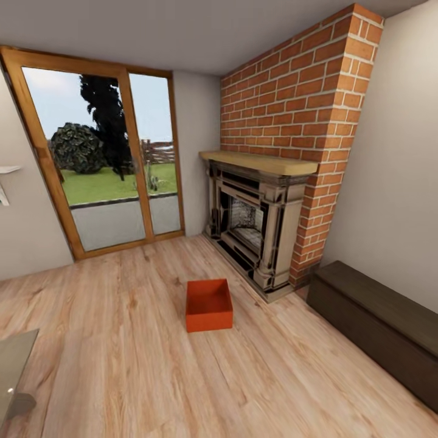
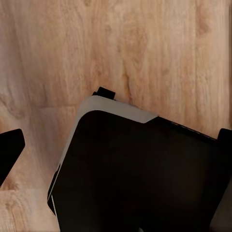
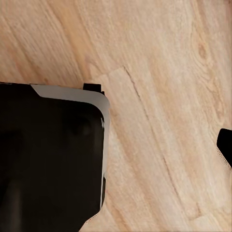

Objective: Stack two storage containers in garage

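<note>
You are facing an orange-red storage container (image 1: 208, 304) sitting on light wood-plank floor (image 1: 121, 340), a red-brick fireplace (image 1: 292, 115) rising behind, beside a dark brown bench (image 1: 377, 328).

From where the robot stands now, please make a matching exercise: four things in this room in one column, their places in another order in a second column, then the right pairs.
1. orange-red open storage container
2. red-brick fireplace
3. wood-framed glass doors
4. dark brown low bench

A. at the far wall, left
B. on the wood-plank floor, centre
C. along the right wall
D. under the brick chimney

Pairs: 1-B, 2-D, 3-A, 4-C
</note>
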Tool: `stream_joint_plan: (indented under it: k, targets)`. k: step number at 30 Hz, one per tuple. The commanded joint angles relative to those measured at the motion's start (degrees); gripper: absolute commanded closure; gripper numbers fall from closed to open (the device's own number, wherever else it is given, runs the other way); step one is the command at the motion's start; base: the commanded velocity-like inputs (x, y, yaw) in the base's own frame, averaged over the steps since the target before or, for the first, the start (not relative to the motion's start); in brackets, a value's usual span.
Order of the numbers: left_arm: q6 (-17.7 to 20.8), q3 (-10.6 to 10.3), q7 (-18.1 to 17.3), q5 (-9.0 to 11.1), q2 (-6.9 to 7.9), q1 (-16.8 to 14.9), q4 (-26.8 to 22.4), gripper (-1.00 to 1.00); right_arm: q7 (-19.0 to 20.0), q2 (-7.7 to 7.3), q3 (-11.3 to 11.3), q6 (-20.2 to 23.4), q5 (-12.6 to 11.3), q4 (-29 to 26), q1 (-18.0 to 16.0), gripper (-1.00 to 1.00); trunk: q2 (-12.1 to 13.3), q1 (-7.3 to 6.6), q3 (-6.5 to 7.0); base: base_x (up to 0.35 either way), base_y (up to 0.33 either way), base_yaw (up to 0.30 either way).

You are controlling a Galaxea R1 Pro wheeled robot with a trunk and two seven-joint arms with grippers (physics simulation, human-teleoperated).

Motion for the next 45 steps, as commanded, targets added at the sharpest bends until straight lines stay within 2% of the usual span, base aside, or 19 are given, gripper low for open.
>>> stream_joint_plan:
  k: [1, 45]
  targets:
    - [-0.2, 0.4, 0.1, 0.0, -0.01, 0.0, 0.0, -1.0, 0.0, 0.02, 0.5, -0.3, -0.5, 0.2, -0.1, -1.0, -0.1, 0.06, -0.07, 0.324, 0.0, 0.0]
    - [-0.5, 0.4, 0.1, 0.0, -0.02, 0.0, 0.0, -1.0, 0.0, 0.02, 0.4, -0.4, -1.1, 0.2, -0.1, -1.0, -0.1, 0.06, -0.07, 0.324, 0.0, 0.0]
